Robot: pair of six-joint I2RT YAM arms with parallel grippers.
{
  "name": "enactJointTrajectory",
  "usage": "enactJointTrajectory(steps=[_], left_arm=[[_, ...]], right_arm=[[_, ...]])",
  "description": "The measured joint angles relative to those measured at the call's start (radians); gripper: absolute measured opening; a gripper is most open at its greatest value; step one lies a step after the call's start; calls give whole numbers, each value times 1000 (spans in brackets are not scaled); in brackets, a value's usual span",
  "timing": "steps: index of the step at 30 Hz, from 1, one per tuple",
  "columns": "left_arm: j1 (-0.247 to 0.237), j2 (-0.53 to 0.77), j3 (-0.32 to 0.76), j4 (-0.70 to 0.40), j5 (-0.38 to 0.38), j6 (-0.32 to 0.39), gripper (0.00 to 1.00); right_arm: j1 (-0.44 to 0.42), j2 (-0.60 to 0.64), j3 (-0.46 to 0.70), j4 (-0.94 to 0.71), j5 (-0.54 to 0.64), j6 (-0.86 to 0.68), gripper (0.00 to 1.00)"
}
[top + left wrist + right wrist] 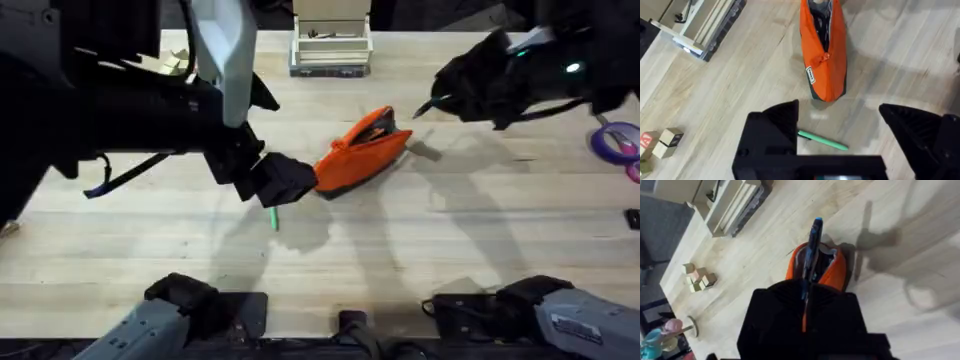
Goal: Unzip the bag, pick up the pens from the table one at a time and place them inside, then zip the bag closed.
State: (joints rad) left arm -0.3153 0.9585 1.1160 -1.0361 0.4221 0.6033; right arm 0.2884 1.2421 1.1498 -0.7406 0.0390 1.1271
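The orange bag (362,150) lies mid-table with its zipper open at the far end; it also appears in the left wrist view (822,55) and the right wrist view (837,272). A green pen (272,218) rests on the table (420,250) just off the bag's near-left end. My left gripper (275,185) hovers open over it, and the green pen (822,141) lies between the spread fingers (775,125). Up and right of the bag, my right gripper (445,98) is shut on a dark pen (811,250), which points over the bag's opening.
A white organiser box (330,45) stands at the back centre. Small wooden blocks (170,62) lie at the back left. A purple tape roll (615,140) sits at the right edge. Open wood stretches along the front.
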Motion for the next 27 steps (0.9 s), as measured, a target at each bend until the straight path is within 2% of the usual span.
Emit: enactJointTrajectory(steps=[10,19,27], left_arm=[[0,0,0,-1,0,0,993],[0,0,0,0,0,0,993],[0,0,0,0,0,0,994]], right_arm=[[120,9,-146,261,49,68,34],[189,145,-178,379,54,138,35],[209,174,-178,359,98,148,35]])
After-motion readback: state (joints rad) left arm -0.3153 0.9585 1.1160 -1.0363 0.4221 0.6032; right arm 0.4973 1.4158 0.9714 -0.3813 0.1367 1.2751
